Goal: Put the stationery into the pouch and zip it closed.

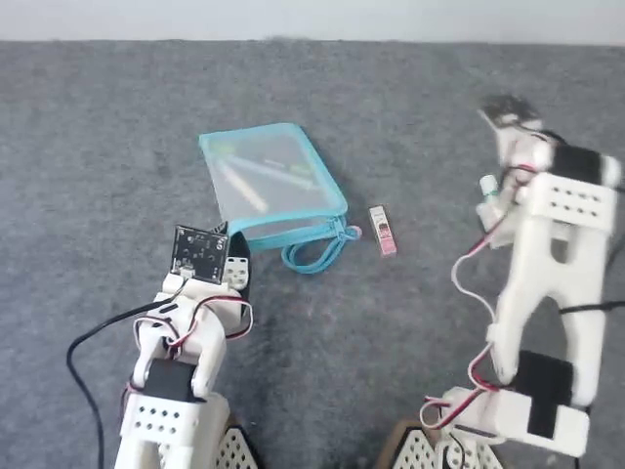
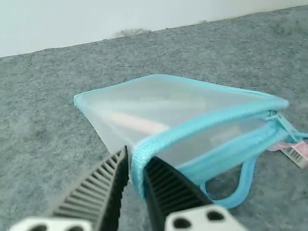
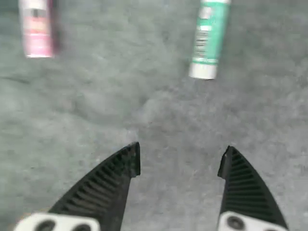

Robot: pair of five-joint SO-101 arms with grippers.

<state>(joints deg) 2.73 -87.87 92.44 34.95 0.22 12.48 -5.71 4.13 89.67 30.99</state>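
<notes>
Currently left hand (image 2: 136, 159) pinches the pouch (image 2: 183, 115) corner at its zipper edge, probably anchoring it for loading, while right hand (image 3: 182, 150) is part open, green stick (image 3: 208, 38) and pink stick (image 3: 37, 29) loose on the desk (image 3: 120, 106) just ahead of it.

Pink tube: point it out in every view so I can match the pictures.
High view: the pink tube lies on the grey mat, just right of the pouch at its zip end.
Left wrist view: it peeks out past that same zip end, beside the pouch.
Right wrist view: it lies ahead of the open right gripper, apart from a green tube.
Shared landmark: the pouch's zip end, in the high and left wrist views.
</notes>
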